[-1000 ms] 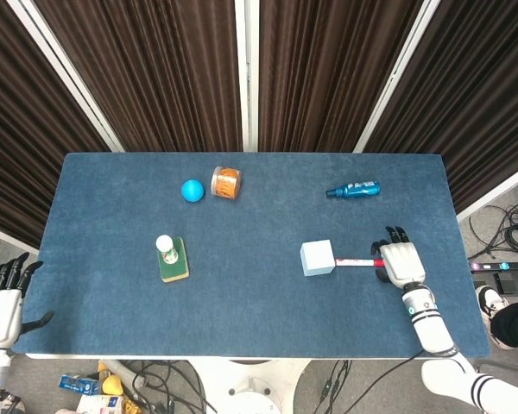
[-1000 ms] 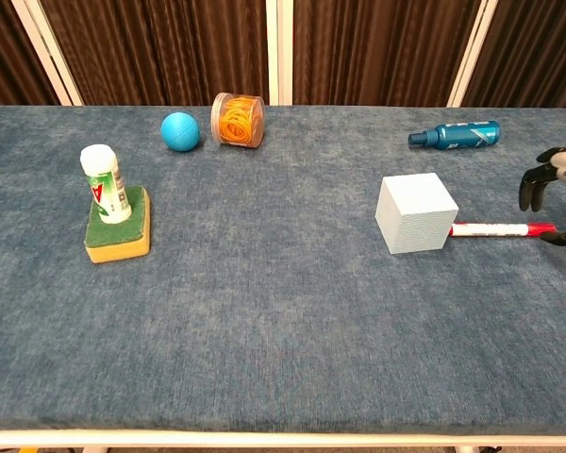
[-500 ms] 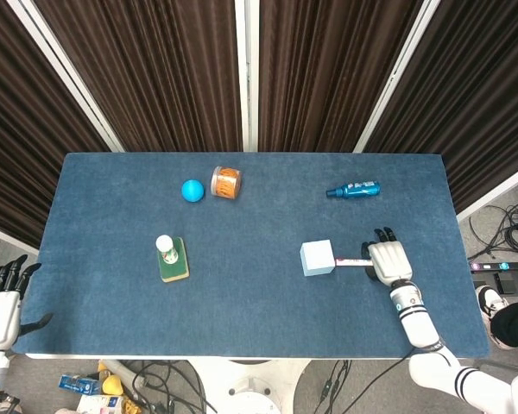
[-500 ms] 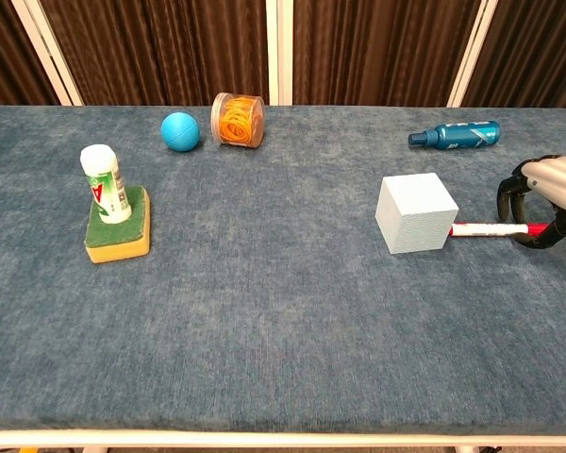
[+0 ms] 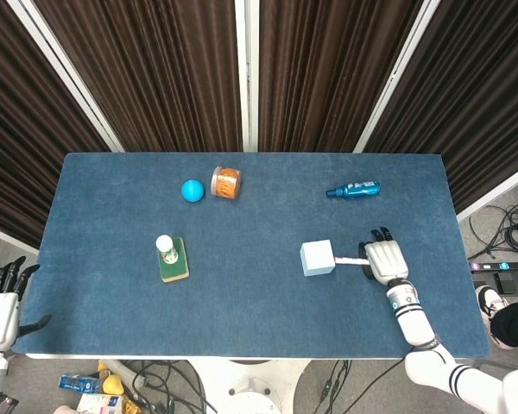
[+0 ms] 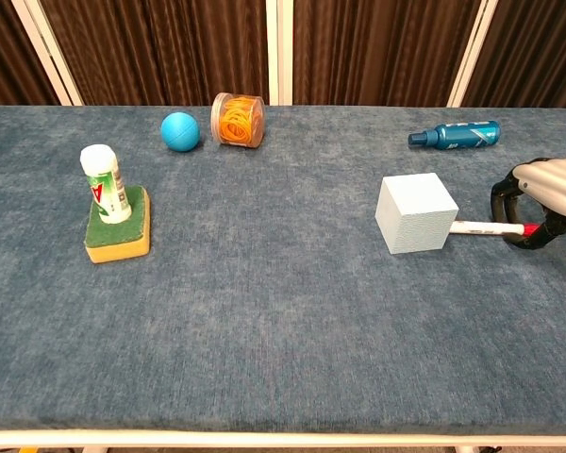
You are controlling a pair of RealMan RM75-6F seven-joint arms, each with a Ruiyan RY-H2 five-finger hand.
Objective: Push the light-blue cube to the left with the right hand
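Right of centre on blue tabletop [image 5: 112,285]: light-blue cube [image 5: 317,257], upright, free-standing. Thin white-and-red pen [image 6: 486,227] touching its right face. Right hand [image 5: 385,260] at pen's red end, fingers curled, pen held. Cube likely light, rigid, slides easily; push low on right face.

Right hand [image 5: 384,260] palm down, fingers curled over table, left hand [image 5: 0,309] off-table, fingers apart
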